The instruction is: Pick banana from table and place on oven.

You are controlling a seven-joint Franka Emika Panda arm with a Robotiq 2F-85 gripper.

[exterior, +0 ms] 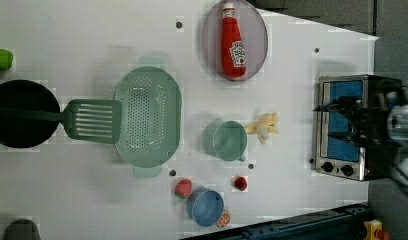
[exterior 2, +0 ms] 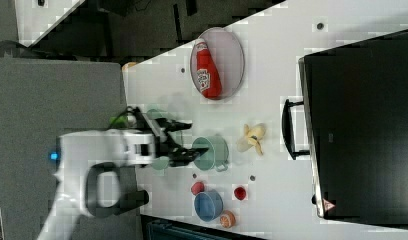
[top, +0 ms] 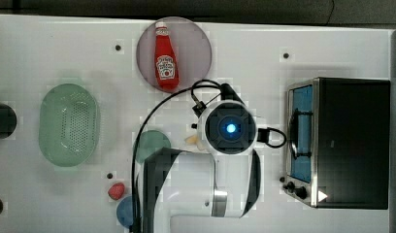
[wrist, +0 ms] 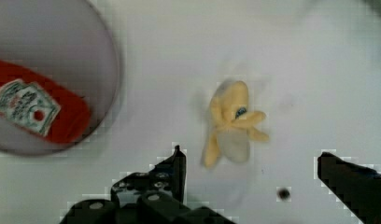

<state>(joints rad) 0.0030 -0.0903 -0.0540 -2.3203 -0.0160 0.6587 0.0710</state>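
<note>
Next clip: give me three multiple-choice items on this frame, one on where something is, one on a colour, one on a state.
1. Where does the banana lie?
A. on the oven
B. on the table beside the green mug
C. in the colander

2. What colour is the bottle on the plate?
A. red
B. blue
C. yellow

3. How is the tool set?
A. shut on the banana
B. shut, empty
C. open, empty

Key: 1 B, it rests on the white table between the green mug and the oven; 2 A, red body with a white cap; 3 C, in the wrist view the fingers stand wide apart with the banana untouched.
</note>
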